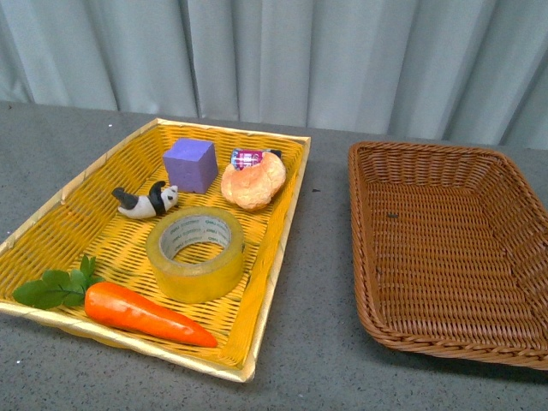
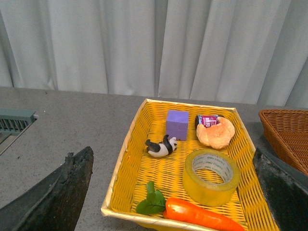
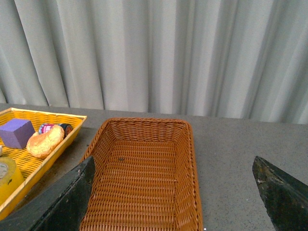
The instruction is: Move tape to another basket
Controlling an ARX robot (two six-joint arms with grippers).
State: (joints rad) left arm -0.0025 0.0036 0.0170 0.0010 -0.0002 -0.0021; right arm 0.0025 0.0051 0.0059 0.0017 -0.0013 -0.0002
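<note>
The left claw (image 2: 172, 150) and right claw (image 3: 173, 160) gape wide, holding nothing; a grab at the tape (image 1: 196, 253) could nudge the carrot (image 1: 145, 314) beside it

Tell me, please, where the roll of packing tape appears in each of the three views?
Front view: the tape lies flat in the yellow tray, between panda and carrot.
Left wrist view: tape in full, between bread roll and carrot.
Right wrist view: only a sliver of the tape, cut by the picture's edge.
Shared landmark: the purple cube, in the tray in all three.
</note>
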